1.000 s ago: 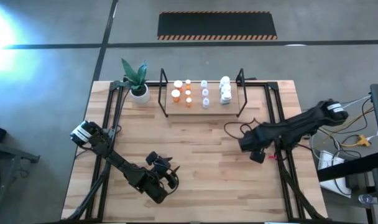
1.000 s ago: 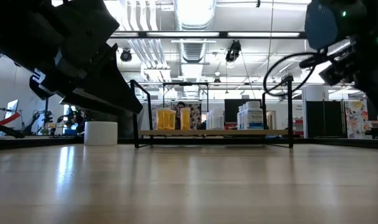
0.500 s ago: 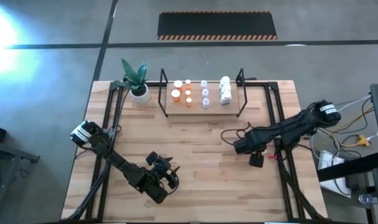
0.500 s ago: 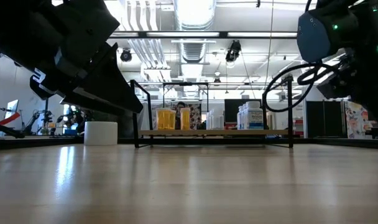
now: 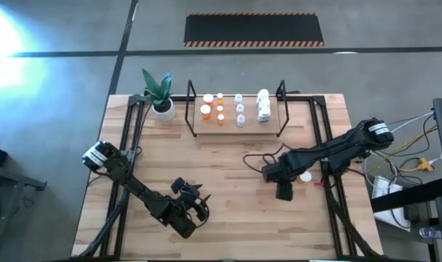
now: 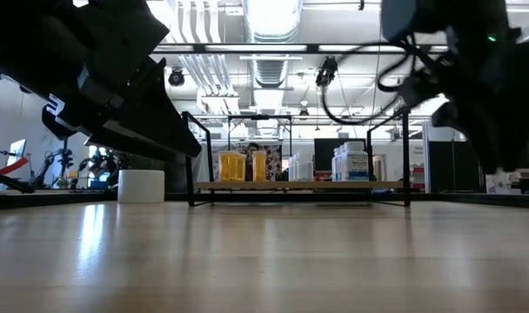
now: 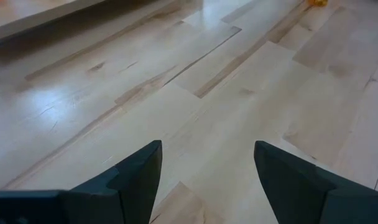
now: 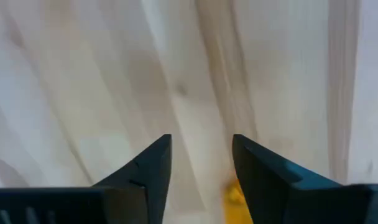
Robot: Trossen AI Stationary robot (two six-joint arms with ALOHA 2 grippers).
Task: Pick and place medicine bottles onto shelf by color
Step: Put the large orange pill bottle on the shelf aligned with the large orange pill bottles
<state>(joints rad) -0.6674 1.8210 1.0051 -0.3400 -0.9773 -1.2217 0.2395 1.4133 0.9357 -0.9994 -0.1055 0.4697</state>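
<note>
1. Across the whole scene, the light wooden plank tabletop is seen spread under both dark arms, with black frame rails laid along its left and right parts.
2. At the far edge of the table, the light wooden shelf board in a thin black wire frame is set, just right of a white pot with a green leafy plant.
3. On that shelf, the small white-capped medicine bottles are found grouped by colour: orange ones at the left, pale clear ones in the middle, white ones at the right (the same order is shown in the low view).
4. Over the right half of the table, the right gripper is held low above bare wood, well short of the shelf; its fingers are seen parted by a narrow gap, with an orange blur showing beside one finger, and whether it is gripped cannot be told.
5. Near the front left of the table, the left gripper is parked, its fingers spread wide with nothing between them.
6. Beside the right arm, a small white-capped object is seen lying on the table.
</note>
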